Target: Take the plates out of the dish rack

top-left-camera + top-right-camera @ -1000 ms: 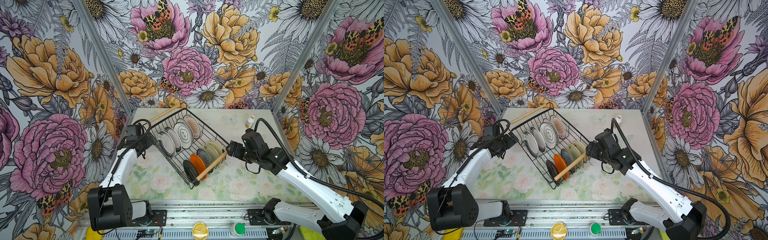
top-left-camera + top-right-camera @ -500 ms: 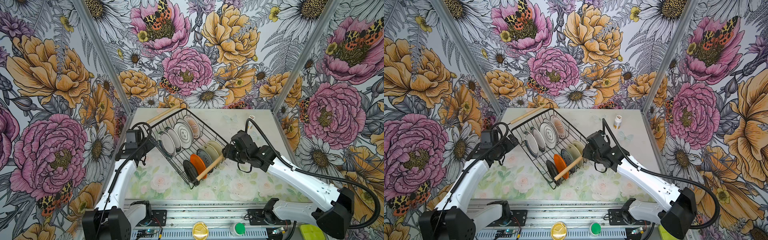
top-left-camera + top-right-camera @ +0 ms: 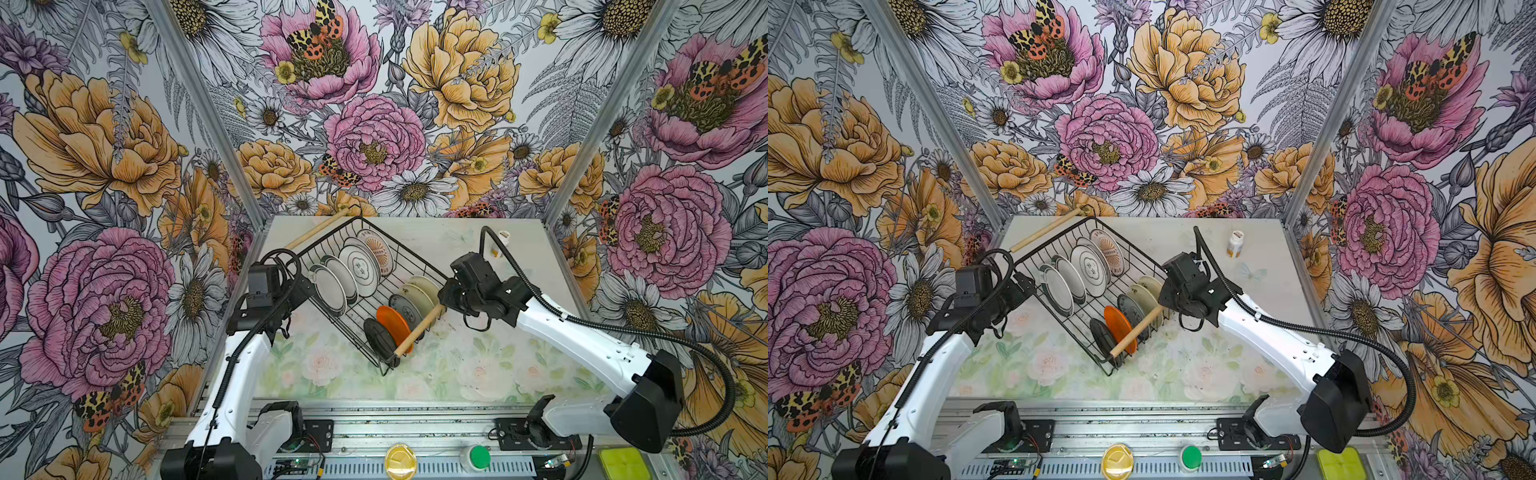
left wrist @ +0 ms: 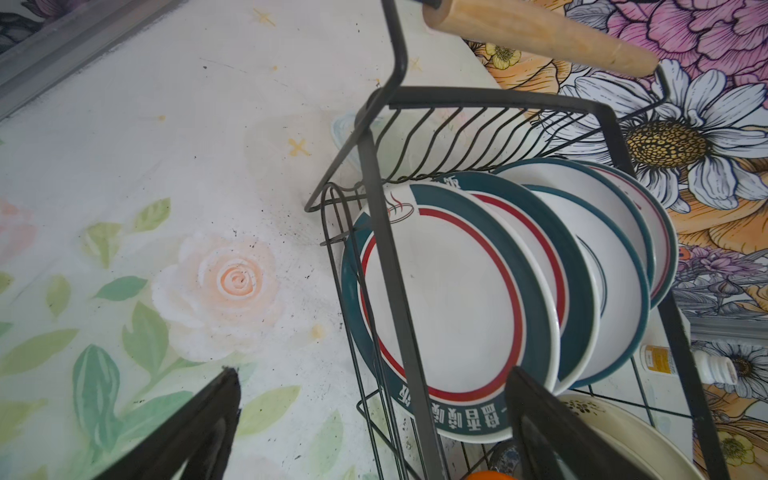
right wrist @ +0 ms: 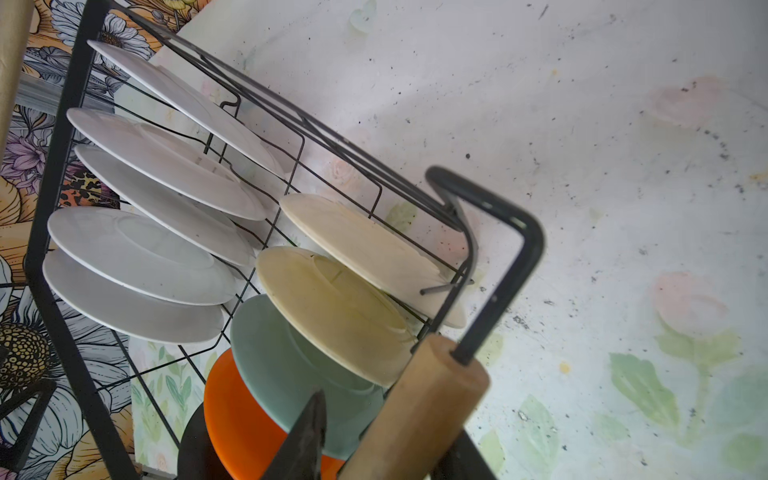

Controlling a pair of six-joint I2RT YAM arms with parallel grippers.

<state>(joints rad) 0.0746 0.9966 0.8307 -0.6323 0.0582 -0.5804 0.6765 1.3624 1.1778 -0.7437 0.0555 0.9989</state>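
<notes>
Jaws of the right gripper (image 5: 382,440) straddle a wooden handle (image 5: 419,407) of the dish rack (image 5: 515,274); one jaw is cut off, so whether they clamp it is unclear. The left gripper (image 4: 374,374) gapes wide, empty, astride a corner post (image 4: 390,266). Inside, the plates (image 4: 449,307) stand on edge, overlapping.

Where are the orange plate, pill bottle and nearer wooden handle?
orange plate (image 3: 390,325): in a top view, on its orange face.
pill bottle (image 3: 1235,246): in a top view, on its label.
wooden handle (image 3: 419,331): in a top view, midway along the rod.
</notes>
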